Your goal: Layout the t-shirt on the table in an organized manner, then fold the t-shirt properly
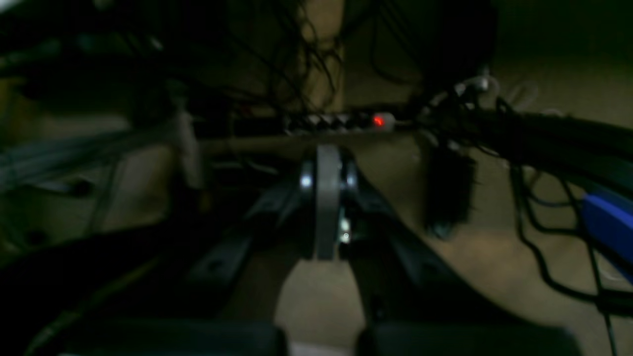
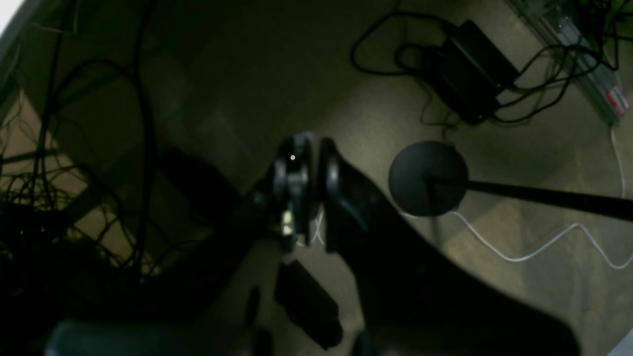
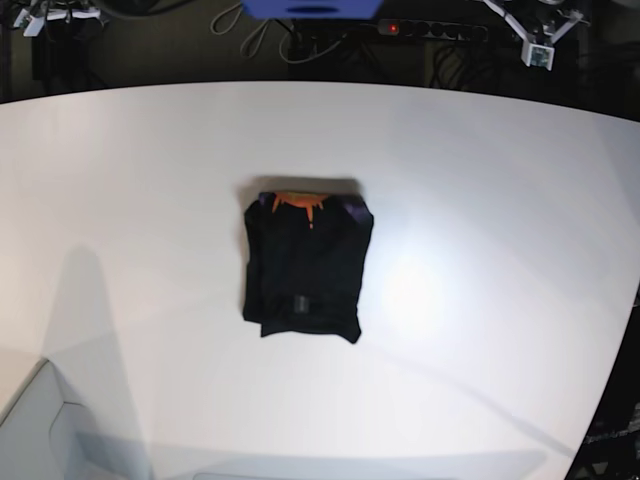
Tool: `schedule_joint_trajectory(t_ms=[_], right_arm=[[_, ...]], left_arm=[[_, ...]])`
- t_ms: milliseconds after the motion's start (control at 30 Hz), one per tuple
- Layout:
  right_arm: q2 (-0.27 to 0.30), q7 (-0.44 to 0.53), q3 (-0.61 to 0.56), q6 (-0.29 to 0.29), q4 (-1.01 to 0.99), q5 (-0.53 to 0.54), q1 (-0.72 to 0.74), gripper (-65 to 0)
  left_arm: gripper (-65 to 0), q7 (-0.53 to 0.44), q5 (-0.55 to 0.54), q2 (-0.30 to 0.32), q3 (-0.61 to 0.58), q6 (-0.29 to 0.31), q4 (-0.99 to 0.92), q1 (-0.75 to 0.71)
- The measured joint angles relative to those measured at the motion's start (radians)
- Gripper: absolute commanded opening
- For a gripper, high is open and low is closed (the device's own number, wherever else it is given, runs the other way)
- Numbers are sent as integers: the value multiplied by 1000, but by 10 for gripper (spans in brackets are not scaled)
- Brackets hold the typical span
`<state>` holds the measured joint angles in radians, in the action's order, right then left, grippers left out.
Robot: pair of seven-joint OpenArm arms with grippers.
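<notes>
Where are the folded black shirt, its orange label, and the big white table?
Folded black cloth t-shirt (image 3: 305, 270), base view, middle of its front.
Orange inner collar label (image 3: 293, 201), base view, top edge.
Large white smooth table (image 3: 500, 200), base view, bare surface.

The folded black t-shirt (image 3: 305, 265) lies mid-table (image 3: 500, 200), orange label showing.

The base view is brightly lit from above: the white table (image 3: 480, 200) glares, with a hot patch just right of the black t-shirt (image 3: 305, 265), whose folds sink into near-solid black. Soft grey shadows cross the table's lower left and bottom edge. The table edge bows with wide-angle distortion. Both wrist views are dim, murky and greenish-brown. The left wrist view is heavily blurred, a red lamp (image 1: 378, 120) smearing on a power strip; the right wrist view is sharper on the floor cables (image 2: 524, 252), with foreground parts out of focus.
</notes>
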<state>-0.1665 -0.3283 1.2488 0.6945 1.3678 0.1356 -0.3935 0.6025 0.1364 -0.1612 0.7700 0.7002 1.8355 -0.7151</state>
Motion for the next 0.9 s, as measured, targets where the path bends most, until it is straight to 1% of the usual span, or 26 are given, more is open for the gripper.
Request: schedule_joint_trajectory(t_ms=[100,233,400,467,533,600,667,733,800,833,900], right_arm=[[0,6,3,0,-7,0,-3,-650],[0,5,26,-1,-12,-1,-13,-650],[0,8,30,0,-24,-4,-25,-650],[3,12,31,0,-61,-3,-23,-650],[6,18,31,0,-115,1,-23,-650],[4,34,32,0,-175,-11,-24,-650],[-5,102,31,0,-221,-13,-29,-650],[0,170,24,0,-277,-5,-34,-650],[6,204,24,-2,-337,-6,-34,-650],[3,218,24,-2,-357,-11,-34,-650],[3,259,24,-2,-398,-56,-33,-650]], left_arm=[[-650,2,2,11,-1,2,-145,50],[-650,-5,-6,94,-3,0,-360,141],[-650,-15,-2,176,-1,-5,-541,230],[-650,-69,1,211,-11,-8,-663,274],[-650,-140,27,257,-74,-12,-802,315],[-650,-217,62,278,-121,-8,-922,354],[-650,-284,84,283,-140,-8,-1028,386],[-650,-338,95,283,-143,-8,-1109,405],[-650,-359,137,291,-143,-8,-1182,434],[-650,-385,153,294,-142,-10,-1215,449],[-650,-413,178,294,-142,-12,-1272,487]])
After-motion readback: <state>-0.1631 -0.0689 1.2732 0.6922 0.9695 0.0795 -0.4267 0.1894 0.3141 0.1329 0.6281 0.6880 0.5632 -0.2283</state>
